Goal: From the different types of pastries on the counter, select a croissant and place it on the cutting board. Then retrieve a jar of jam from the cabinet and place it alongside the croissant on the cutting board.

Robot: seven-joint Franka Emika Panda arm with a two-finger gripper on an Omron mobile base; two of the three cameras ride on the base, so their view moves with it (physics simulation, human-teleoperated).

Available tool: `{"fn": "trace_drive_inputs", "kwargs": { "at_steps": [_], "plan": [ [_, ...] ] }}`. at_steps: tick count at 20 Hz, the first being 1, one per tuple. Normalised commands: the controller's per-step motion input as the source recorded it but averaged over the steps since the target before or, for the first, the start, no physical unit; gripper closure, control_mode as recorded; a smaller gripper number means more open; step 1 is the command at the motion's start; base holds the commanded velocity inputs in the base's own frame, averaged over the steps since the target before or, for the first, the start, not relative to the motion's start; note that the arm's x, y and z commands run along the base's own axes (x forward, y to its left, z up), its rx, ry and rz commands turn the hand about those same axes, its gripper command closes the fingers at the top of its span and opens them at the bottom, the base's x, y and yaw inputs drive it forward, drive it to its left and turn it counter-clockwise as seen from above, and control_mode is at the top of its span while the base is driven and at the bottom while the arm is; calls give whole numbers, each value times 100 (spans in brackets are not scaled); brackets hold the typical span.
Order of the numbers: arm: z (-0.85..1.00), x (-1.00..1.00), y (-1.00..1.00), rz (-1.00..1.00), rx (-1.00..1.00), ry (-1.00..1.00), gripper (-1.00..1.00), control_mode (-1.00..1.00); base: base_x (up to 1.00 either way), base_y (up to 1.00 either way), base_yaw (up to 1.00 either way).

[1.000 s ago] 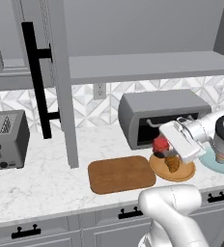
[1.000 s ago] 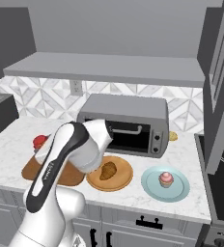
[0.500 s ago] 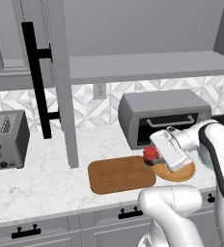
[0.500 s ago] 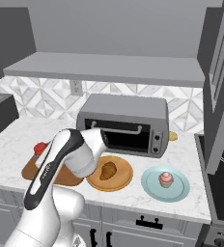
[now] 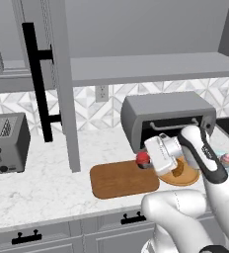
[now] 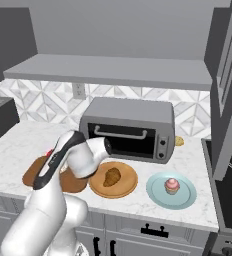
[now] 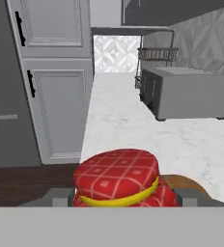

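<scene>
One jar [image 5: 143, 158] sits clamped in your gripper [image 5: 147, 159], just above the cutting board's [image 5: 119, 179] right edge. Board lies below & to the left of it, long axis left-right. Croissant [image 6: 111, 176] is on the round plate [image 6: 129, 186], not the board.

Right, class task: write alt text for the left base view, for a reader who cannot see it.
A white robot arm holds a small red jar of jam in its gripper over the right end of a brown cutting board on a marble counter. Behind it are a toaster oven, a toaster at far left, and an open cabinet door.
</scene>
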Motion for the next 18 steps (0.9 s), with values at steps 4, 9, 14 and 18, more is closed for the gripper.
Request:
{"fn": "trace_drive_inputs", "kwargs": {
  "at_steps": [4,9,14,18],
  "plan": [
    [-42,76,0,0,-12,-5,100,-100,0,0,0],
    [-40,63,-2,1,-6,0,100,-100,0,0,0],
    [-59,19,-7,4,-1,0,100,-100,0,0,0],
    [-25,0,2,0,8,13,100,-100,0,0,0]
  ]
}}
